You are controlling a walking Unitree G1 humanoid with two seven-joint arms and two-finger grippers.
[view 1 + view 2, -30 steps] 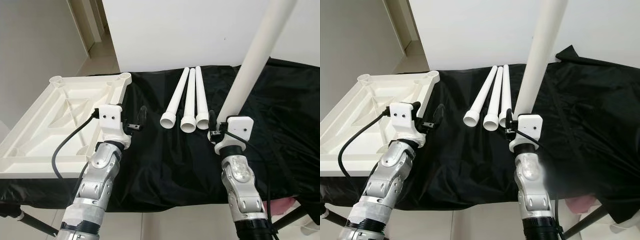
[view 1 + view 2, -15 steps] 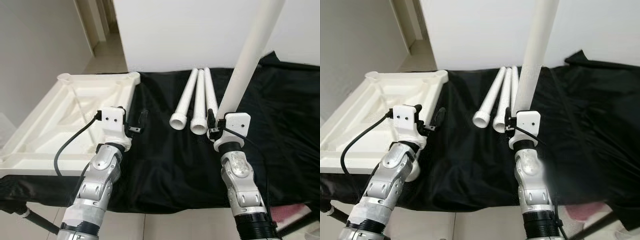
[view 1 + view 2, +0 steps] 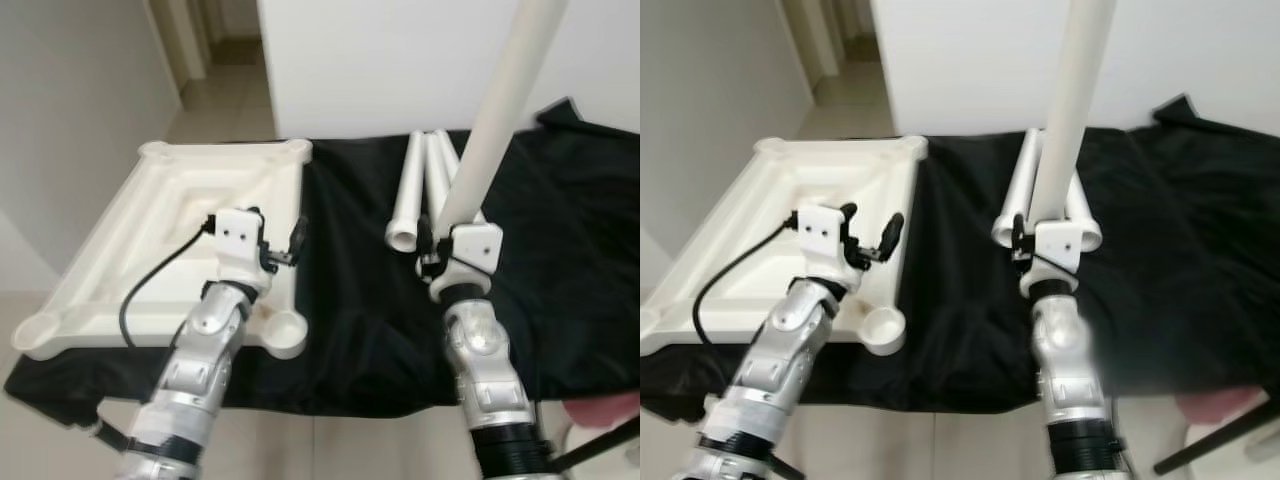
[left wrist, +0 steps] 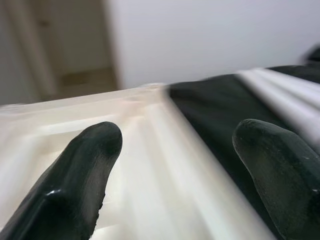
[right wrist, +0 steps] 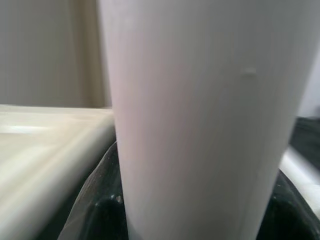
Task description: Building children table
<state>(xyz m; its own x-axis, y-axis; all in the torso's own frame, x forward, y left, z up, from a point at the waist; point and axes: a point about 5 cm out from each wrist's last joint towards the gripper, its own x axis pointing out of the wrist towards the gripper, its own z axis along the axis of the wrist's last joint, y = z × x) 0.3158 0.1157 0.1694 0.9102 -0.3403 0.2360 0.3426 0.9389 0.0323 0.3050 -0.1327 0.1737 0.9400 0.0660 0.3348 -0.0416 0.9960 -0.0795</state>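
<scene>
The right gripper [image 3: 432, 240] is clamped on a white table leg [image 3: 497, 110], holding it nearly upright so that it rises from the fingers and leans a little to the robot's right, out past the top of the head views. Just beyond this gripper lie the spare legs [image 3: 412, 192], side by side on the black cloth [image 3: 360, 300], their open ends pointing towards it.

The left gripper [image 3: 282, 240] hovers with its fingers [image 4: 82, 175] spread wide and nothing between them. Directly under and ahead of it is the upturned white tabletop [image 3: 130, 270], its near right corner socket [image 3: 285, 333] lying below and slightly towards the robot from the fingertips. The tabletop sits well to the left of the right gripper.
</scene>
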